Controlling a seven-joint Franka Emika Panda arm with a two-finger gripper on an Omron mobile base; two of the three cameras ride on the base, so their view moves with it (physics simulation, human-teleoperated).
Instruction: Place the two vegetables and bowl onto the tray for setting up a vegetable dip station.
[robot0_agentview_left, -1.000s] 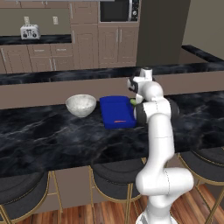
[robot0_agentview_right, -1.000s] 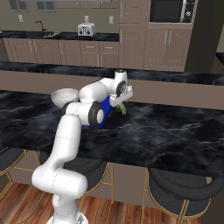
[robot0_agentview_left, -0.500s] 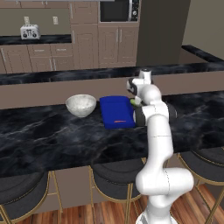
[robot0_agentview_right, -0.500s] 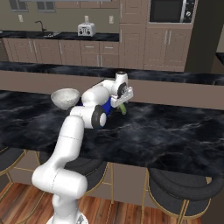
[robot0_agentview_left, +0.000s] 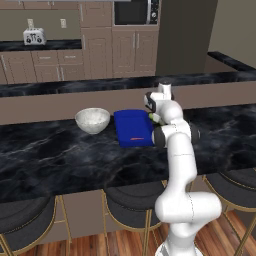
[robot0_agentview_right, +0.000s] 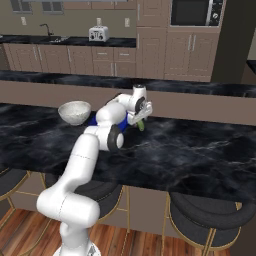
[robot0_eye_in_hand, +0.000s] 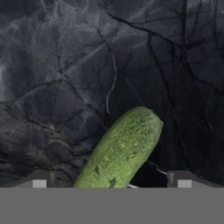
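A yellow-green elongated vegetable (robot0_eye_in_hand: 123, 151) lies on the black marble counter just right of the blue tray (robot0_agentview_left: 131, 125). My gripper (robot0_eye_in_hand: 111, 183) hangs right above it, open, one fingertip on each side of its near end. From the base views the gripper (robot0_agentview_left: 153, 114) (robot0_agentview_right: 142, 116) points down at the vegetable (robot0_agentview_right: 141, 125) (robot0_agentview_left: 151, 117). A small slim orange vegetable (robot0_agentview_left: 135, 138) lies on the tray near its front edge. The white speckled bowl (robot0_agentview_left: 92, 120) (robot0_agentview_right: 75, 111) stands on the counter left of the tray, apart from it.
A raised bar ledge (robot0_agentview_left: 75, 95) runs along the counter's far side, close behind the hand. Round stools (robot0_agentview_right: 207, 212) stand under the counter's near edge. The kitchen's back wall holds cabinets, a toaster (robot0_agentview_left: 34, 36) and a microwave (robot0_agentview_right: 194, 12).
The hand has come down a little over the yellow-green vegetable. The jaws have stayed open, and bowl, tray and orange piece have not moved.
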